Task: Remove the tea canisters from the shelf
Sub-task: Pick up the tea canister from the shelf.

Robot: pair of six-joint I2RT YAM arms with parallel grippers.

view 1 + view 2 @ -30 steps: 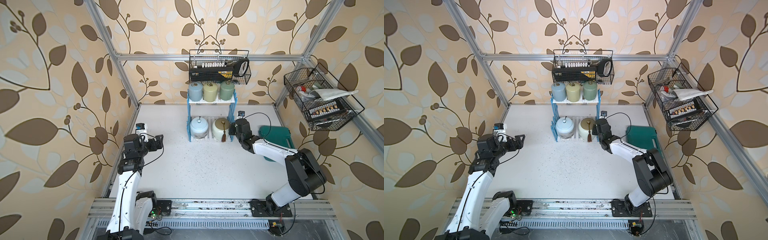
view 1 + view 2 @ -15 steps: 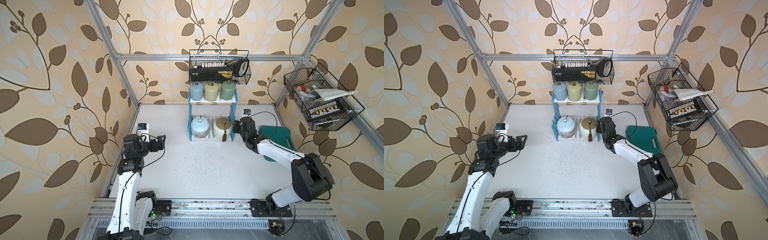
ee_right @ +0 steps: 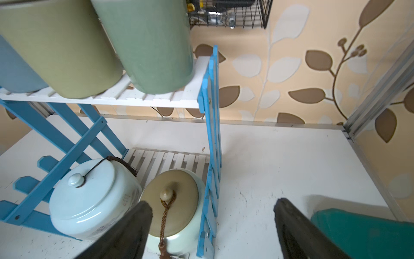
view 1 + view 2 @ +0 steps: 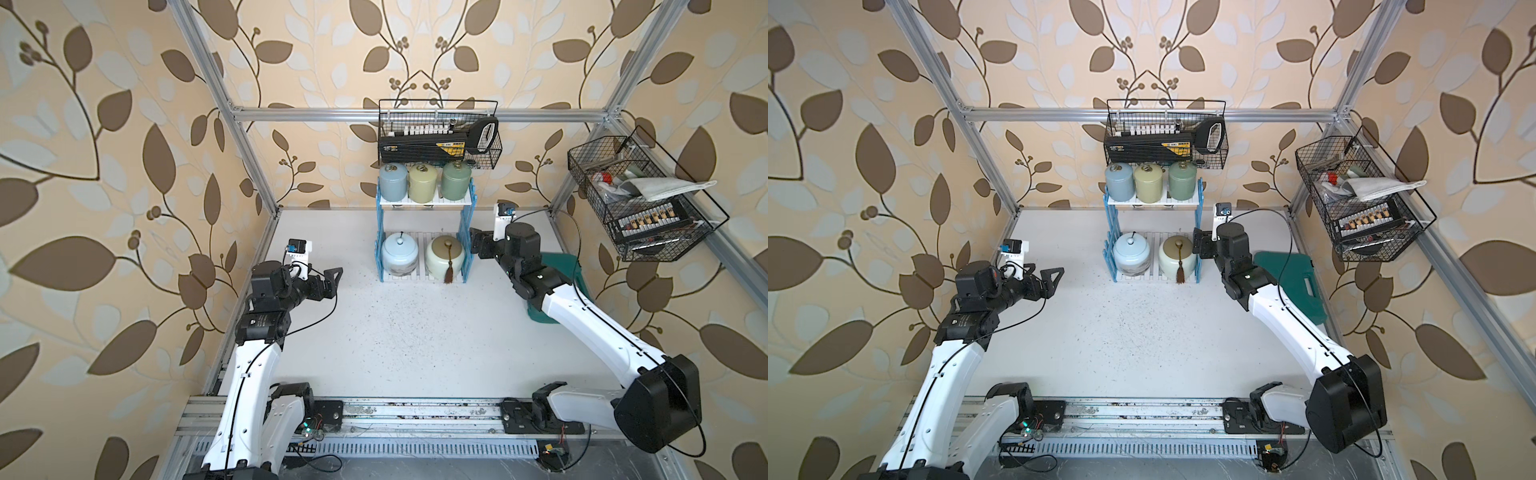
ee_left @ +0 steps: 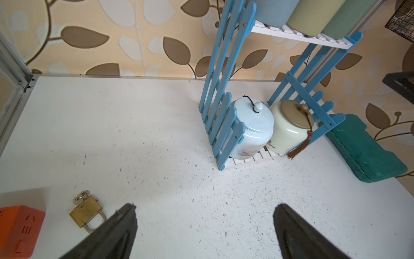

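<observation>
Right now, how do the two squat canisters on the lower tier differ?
The pale blue canister has a blue lid with a pale knob; the cream canister has a brown lid with a tan knob. The cream canister's tassel hangs down its front; the pale blue canister's cord runs back across its lid. Both stand upright, lidded, on the shelf.

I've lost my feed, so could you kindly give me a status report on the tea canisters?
Left gripper open, clear of shelf. Right gripper open, empty, beside shelf. All five canisters on shelf. Blue side panel between right gripper and cream jar.
</observation>
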